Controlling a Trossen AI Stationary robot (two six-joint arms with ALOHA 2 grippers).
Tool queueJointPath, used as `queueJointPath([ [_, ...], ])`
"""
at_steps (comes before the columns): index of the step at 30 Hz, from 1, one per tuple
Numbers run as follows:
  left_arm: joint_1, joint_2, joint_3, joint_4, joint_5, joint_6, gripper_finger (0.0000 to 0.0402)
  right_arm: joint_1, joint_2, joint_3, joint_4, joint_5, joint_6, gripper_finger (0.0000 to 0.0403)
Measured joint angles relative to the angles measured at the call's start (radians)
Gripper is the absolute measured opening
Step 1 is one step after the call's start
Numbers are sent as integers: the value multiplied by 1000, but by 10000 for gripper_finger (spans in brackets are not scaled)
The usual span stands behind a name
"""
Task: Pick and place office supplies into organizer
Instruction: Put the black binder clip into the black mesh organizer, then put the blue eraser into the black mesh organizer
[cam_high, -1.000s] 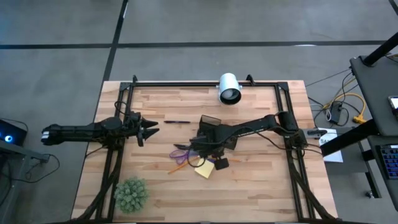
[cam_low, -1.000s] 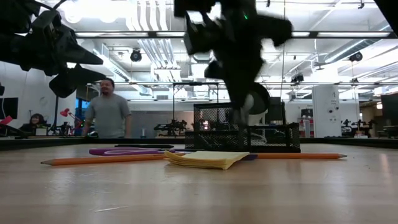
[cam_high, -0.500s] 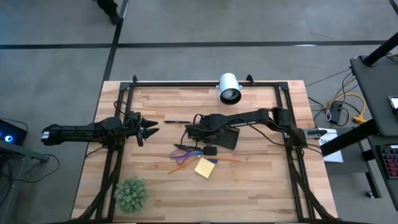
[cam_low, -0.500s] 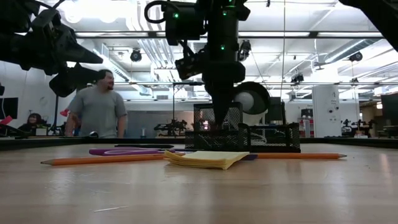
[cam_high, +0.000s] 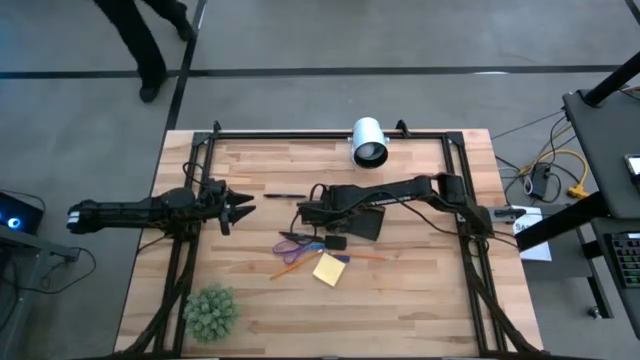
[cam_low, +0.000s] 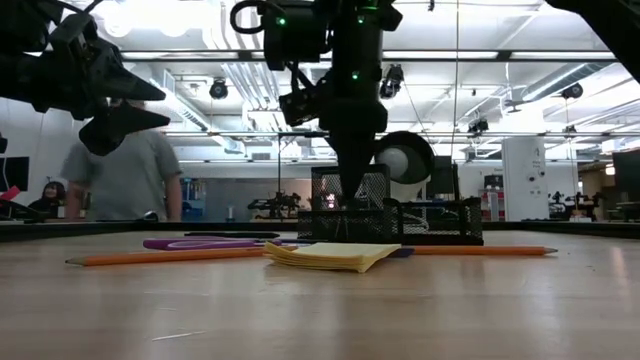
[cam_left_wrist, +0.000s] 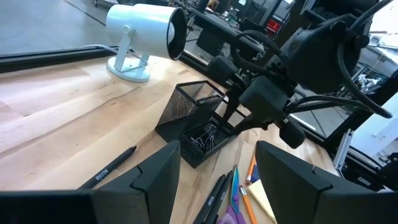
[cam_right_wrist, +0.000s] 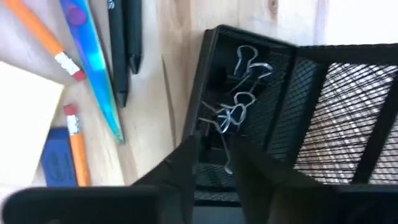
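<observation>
The black mesh organizer (cam_high: 366, 224) stands mid-table, with several wire-handled clips (cam_right_wrist: 239, 102) lying in its end compartment. My right gripper (cam_high: 305, 212) points down over that compartment (cam_low: 350, 195), its fingers opening, with no clip held between them. Purple scissors (cam_high: 295, 240), two orange pencils (cam_low: 160, 256) (cam_low: 480, 250) and the yellow sticky pad (cam_high: 328, 268) lie flat on the table near the organizer. A black pen (cam_high: 285, 196) lies toward the far side. My left gripper (cam_high: 250, 207) hovers open at the table's left, touching nothing. My right gripper is opening, coming from above and pointing down into the organizer's end compartment.
A white cylindrical lamp (cam_high: 369, 141) stands at the far edge. A fuzzy green ball (cam_high: 210, 312) sits at the near left corner. A blue eraser (cam_right_wrist: 59, 165) lies beside the pad. More pens (cam_right_wrist: 121, 43) lie next to the scissors. A person (cam_low: 125, 175) walks behind the table.
My right gripper has moved from over the sticky pad toward the far left and is now above the organizer's end compartment, fingers pointing down; it is still moving. A person has walked across the background.
</observation>
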Motion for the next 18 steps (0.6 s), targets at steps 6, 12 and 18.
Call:
queueJointPath([
  [6, 0, 0, 0, 0, 0, 0, 195, 56, -22, 30, -45, -42, -139, 152],
  [12, 0, 1, 0, 0, 0, -1, 195, 154, -37, 19, -83, -169, -242, 179],
  [18, 0, 2, 0, 0, 0, -1, 195, 237, -37, -80, -59, -179, -100, 177],
])
